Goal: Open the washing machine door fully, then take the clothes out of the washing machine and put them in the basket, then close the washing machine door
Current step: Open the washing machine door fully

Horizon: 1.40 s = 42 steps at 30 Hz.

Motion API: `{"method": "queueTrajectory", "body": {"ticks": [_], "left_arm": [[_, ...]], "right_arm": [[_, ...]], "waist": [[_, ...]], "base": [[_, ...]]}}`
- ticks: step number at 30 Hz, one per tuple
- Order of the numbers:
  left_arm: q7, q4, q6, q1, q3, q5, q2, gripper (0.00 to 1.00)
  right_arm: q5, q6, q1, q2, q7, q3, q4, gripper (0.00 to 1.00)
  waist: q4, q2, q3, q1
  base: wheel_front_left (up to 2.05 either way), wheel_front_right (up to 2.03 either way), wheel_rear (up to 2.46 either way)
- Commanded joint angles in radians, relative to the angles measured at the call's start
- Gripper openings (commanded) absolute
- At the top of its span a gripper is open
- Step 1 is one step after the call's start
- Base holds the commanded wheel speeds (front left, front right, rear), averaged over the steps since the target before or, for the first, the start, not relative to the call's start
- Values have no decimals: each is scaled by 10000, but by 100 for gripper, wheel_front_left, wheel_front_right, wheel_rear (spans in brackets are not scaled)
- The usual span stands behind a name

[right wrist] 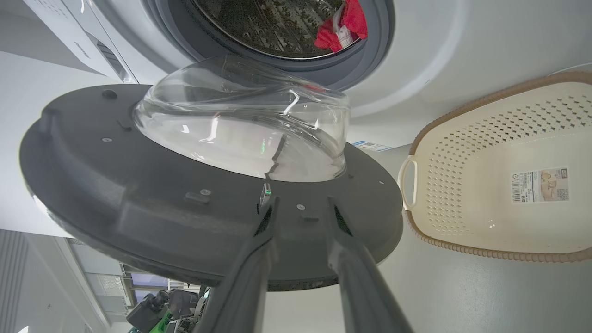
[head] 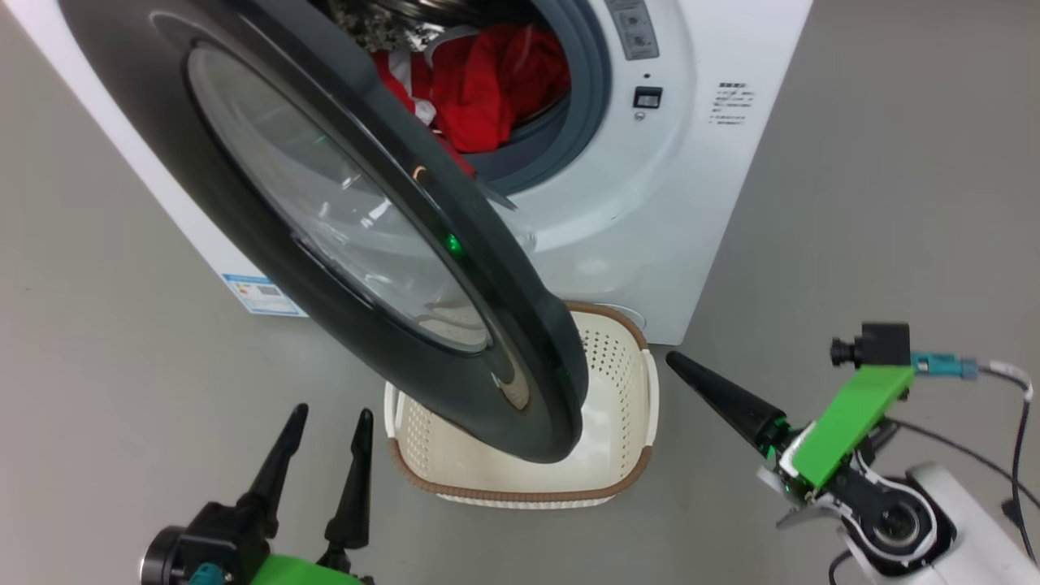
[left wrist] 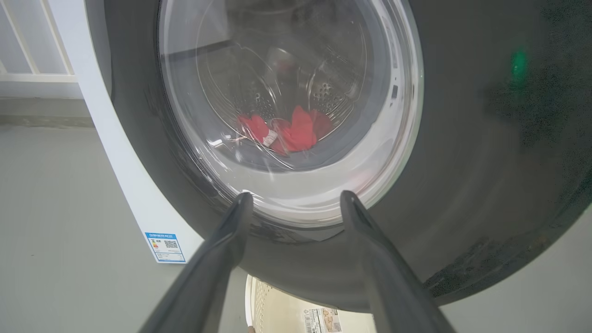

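Note:
The washing machine (head: pixel 691 203) stands at the top of the head view with its door (head: pixel 520 309) swung partway out over the basket (head: pixel 626 390). Red clothes (head: pixel 479 81) lie in the drum. My left gripper (head: pixel 329 418) is open at the lower left, facing the door's outer glass (left wrist: pixel 485 162), with the clothes (left wrist: pixel 291 132) visible through it. My right gripper (head: pixel 674 359) points from the right at the door's inner side. In the right wrist view its fingers (right wrist: pixel 273 217) stand apart just short of the dark inner face (right wrist: pixel 138 199), holding nothing. The basket (right wrist: pixel 462 203) lies beside it.
Grey floor surrounds the machine. A blue label (head: pixel 262 294) marks its lower left corner. Cables (head: pixel 1016 422) trail from my right wrist. The door's lower edge overhangs the basket past its middle, leaving its right end and front edge uncovered.

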Motion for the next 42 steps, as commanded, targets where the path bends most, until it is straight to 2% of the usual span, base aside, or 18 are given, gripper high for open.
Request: {"method": "queueTrajectory", "body": {"ticks": [1, 9, 13, 18, 23, 26, 32, 37, 42], "left_arm": [[-120, -192, -111, 80, 361, 91, 108, 100], [-120, -182, -159, 297, 450, 56, 108, 100], [-120, -196, -140, 392, 525, -22, 108, 100], [-120, -198, -111, 490, 584, -58, 108, 100], [-120, -193, -94, 554, 605, -67, 108, 100], [-120, -187, -95, 554, 619, -64, 108, 100], [-120, -187, -115, 498, 639, -50, 108, 100], [-120, -183, -122, 485, 671, -57, 108, 100], [-120, -204, -103, 496, 666, -72, 108, 100]], "right_arm": [[-104, 52, 250, 20, -167, -7, -219, 100], [-190, 52, 1498, -7, -1053, -541, -82, 100], [-596, 52, 1896, -152, -1749, -752, 79, 100], [-1817, 52, 2044, -495, -3199, -605, 599, 100], [-3015, 52, 1923, -868, -4653, 32, 1156, 100], [-3402, 52, 1827, -972, -5238, 303, 1351, 100], [-5120, 52, 1434, -1195, -5956, 770, 2023, 100], [-7329, 52, 1487, -693, -5975, -671, 1797, 100], [-9615, 52, 1928, 46, -5978, -2218, 926, 100]], "waist": [[-169, 0, -122, 0], [-460, 0, -247, 0], [-606, 0, -265, 0], [-778, 0, -296, 0], [-881, 0, -332, 0], [-903, 0, -331, 0], [-917, 0, -304, 0], [-902, 0, -307, 0], [-850, 0, -334, 0]], "base": [[0, 0, 0], [0, 0, 0], [0, 0, 0], [0, 0, 0], [0, 0, 0], [0, 0, 0], [0, 0, 0], [0, 0, 0], [0, 0, 0]]}}
